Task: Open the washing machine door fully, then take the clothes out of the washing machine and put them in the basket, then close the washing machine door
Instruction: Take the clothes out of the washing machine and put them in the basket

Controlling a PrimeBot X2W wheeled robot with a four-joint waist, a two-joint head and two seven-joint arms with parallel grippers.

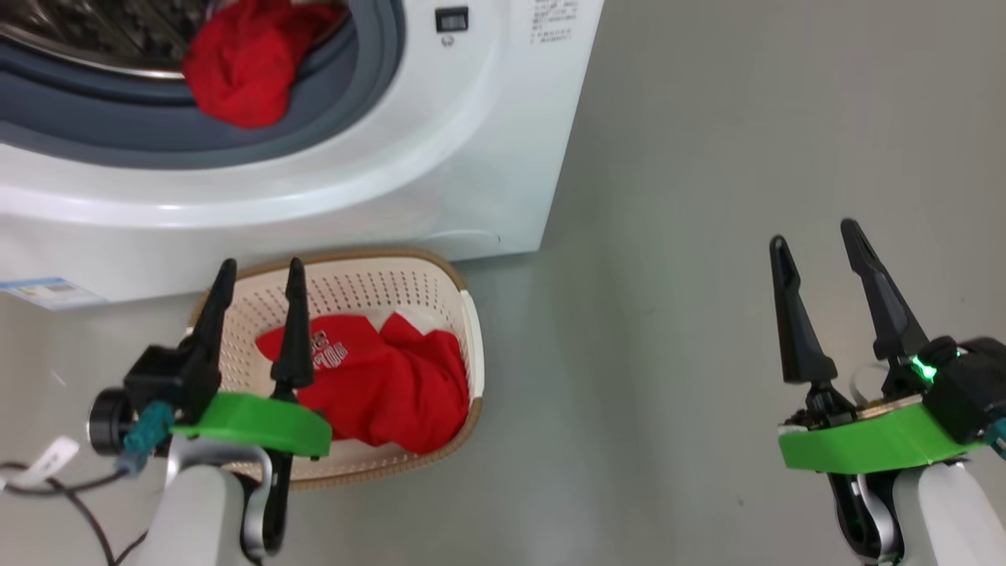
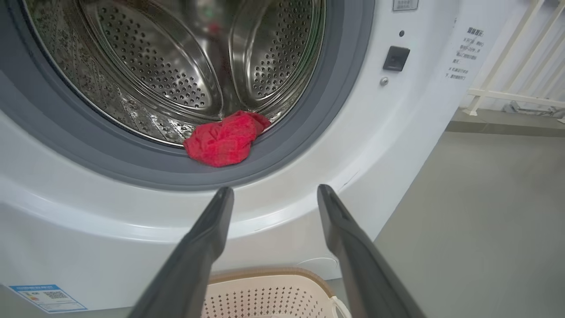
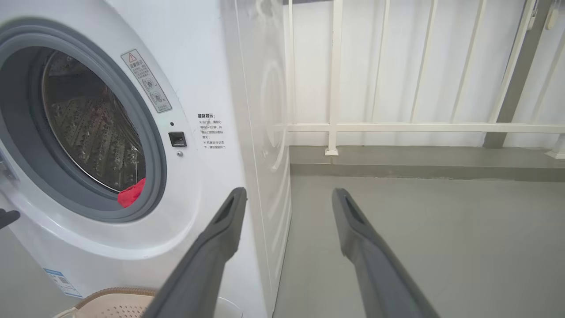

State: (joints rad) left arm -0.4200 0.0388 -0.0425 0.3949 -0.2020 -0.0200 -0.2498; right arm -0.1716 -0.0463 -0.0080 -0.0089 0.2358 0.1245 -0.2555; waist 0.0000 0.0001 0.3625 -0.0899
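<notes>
While left pincer (image 1: 262,263) and right pincer (image 1: 813,232) gape, crumpled red clothes (image 1: 244,67) straddle the ring (image 1: 94,141).

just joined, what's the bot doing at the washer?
Unloading laundry. The washing machine stands open; one red garment lies on the grey ring at the drum's mouth. Other red clothes lie in the basket in front. The left gripper is open above the basket, the right gripper open over the floor; neither holds anything.

washing machine (image 1: 471,157): 1 | basket (image 1: 361,287): 1 | red garments (image 1: 240,67) (image 1: 393,385): 2 | white cloth (image 1: 409,321): 1 | hands (image 1: 262,267) (image 1: 813,232): 2
</notes>
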